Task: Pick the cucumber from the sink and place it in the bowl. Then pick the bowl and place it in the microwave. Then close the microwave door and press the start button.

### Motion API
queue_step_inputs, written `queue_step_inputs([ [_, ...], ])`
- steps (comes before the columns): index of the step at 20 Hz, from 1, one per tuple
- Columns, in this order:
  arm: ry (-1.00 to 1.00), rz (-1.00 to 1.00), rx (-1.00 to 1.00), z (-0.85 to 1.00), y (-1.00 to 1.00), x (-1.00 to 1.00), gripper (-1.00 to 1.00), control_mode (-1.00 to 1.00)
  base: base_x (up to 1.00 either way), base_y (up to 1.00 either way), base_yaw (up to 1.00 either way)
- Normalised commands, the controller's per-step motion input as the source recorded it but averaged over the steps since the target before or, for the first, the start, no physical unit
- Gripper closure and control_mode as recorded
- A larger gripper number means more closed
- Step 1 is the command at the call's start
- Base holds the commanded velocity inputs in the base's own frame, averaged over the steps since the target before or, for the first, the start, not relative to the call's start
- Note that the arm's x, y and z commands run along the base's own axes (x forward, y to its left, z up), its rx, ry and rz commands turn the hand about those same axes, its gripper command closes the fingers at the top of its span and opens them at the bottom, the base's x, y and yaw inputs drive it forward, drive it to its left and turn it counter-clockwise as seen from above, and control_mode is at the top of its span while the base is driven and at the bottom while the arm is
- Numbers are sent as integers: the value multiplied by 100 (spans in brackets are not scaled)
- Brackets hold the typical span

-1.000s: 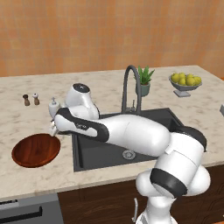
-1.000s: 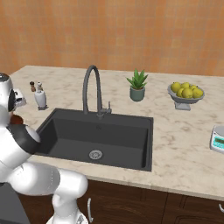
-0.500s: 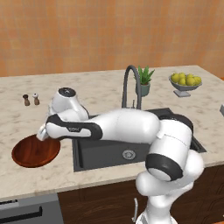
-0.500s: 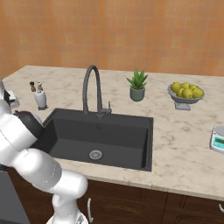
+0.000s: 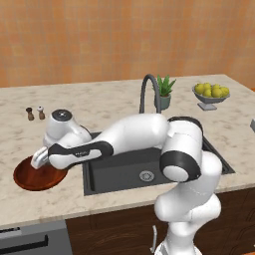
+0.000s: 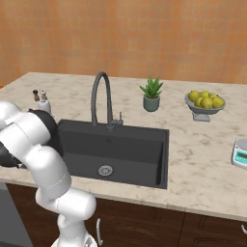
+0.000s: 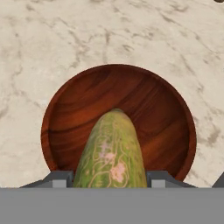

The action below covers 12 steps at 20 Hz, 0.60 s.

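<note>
My gripper [image 7: 111, 178] is shut on the cucumber [image 7: 111, 151], a mottled green stub pointing away from the hand between the two dark fingertips [image 7: 59, 178]. Right under it lies the reddish-brown wooden bowl [image 7: 74, 109], with the cucumber's tip over its middle. In the left base view the gripper [image 5: 40, 160] hangs low over the bowl [image 5: 27, 178] on the counter, left of the dark sink [image 5: 124, 172]. The sink [image 6: 135, 144] holds just its drain. The microwave and its door are out of view.
Behind the sink rises the arched faucet [image 5: 148, 89], with a potted plant [image 5: 163, 92] beside it. Two small shakers [image 5: 35, 113] stand behind the bowl. A grey dish of yellow-green fruit [image 5: 211, 94] sits far right, and a scale [image 6: 240, 153] at the right edge.
The arm has swung left and down from the sink's left edge, and the hand with the cucumber now hangs over the bowl. The jaws have kept the same width.
</note>
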Motion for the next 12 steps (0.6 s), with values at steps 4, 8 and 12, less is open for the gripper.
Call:
queue_step_inputs([
  [4, 0, -1, -5, -12, 13, 7, 100, -100, 0, 0, 0],
  [8, 1, 0, -3, -21, 0, 9, 100, -100, 0, 0, 0],
  [12, 3, 0, -1, -25, 0, 11, 100, -100, 0, 0, 0],
])
